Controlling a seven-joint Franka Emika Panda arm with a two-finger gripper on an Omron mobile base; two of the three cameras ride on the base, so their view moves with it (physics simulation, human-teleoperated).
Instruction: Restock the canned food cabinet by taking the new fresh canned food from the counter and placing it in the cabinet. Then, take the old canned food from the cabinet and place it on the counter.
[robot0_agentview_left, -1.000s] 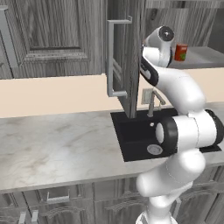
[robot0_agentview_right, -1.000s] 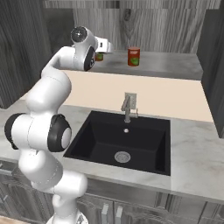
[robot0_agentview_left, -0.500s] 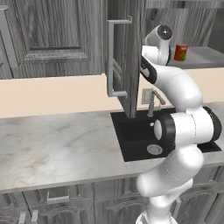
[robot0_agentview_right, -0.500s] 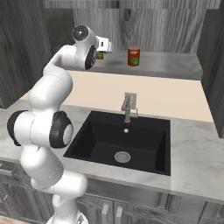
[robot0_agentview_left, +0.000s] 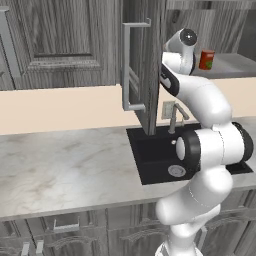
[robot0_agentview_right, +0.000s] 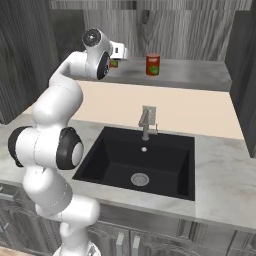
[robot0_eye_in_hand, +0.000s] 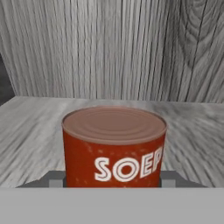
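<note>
Hand view: soup can (robot0_eye_in_hand: 114, 146) low centre, upright between grey fingertips (robot0_eye_in_hand: 54, 178) on the cabinet (robot0_eye_in_hand: 30, 127) shelf; jaws flanking it, grip or release impossible to tell. Right base view: gripper (robot0_agentview_right: 116, 56) upper left beside a second can (robot0_agentview_right: 153, 65) (which is old, unclear). Restocking seemingly near done; swap to the counter (robot0_agentview_right: 220, 170) pending.

We see our arm (robot0_agentview_left: 205, 150) at the right of the left base view: glossy white rounded segments joined by dark, nearly black round joint caps. A black band crosses its upper link, and the base column is white.
</note>
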